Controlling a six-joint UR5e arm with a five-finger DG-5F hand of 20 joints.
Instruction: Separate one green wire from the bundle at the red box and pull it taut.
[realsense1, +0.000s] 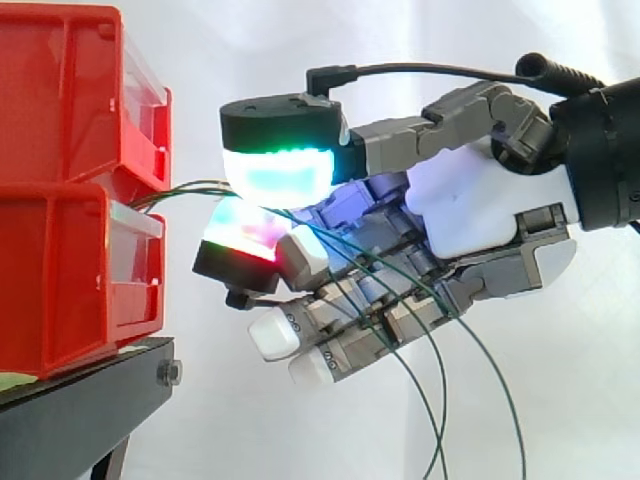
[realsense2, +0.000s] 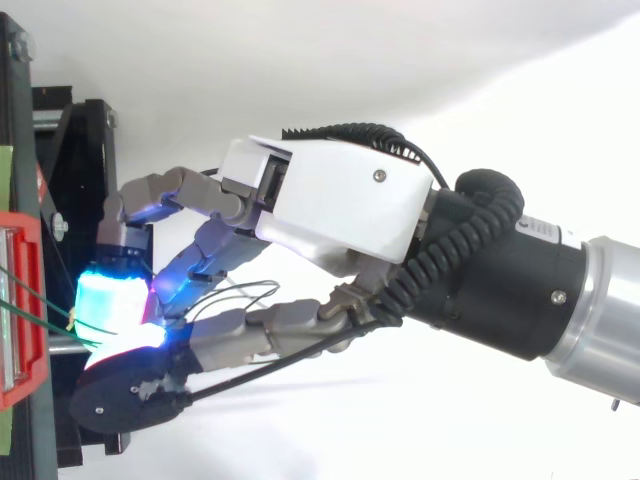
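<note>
Two red boxes (realsense1: 60, 280) are stacked at the left on a black stand (realsense1: 80, 410). A thin bundle of green wires (realsense1: 185, 187) comes out between the boxes. It runs right through my hand (realsense1: 470, 210) and hangs down in loose curves below it. A pad glowing green and white sits above the wires and a pad glowing red and green sits just below them, closed together a short way from the box. I cannot tell how many wires are pinched. The other fingers curl underneath. From above, the hand (realsense2: 340, 200) reaches left toward the red box (realsense2: 22, 300).
The black stand (realsense2: 75, 170) lies under the fingertips in the top view. A white curtain forms the background. Open space lies below and to the right of the hand, where the wire ends dangle.
</note>
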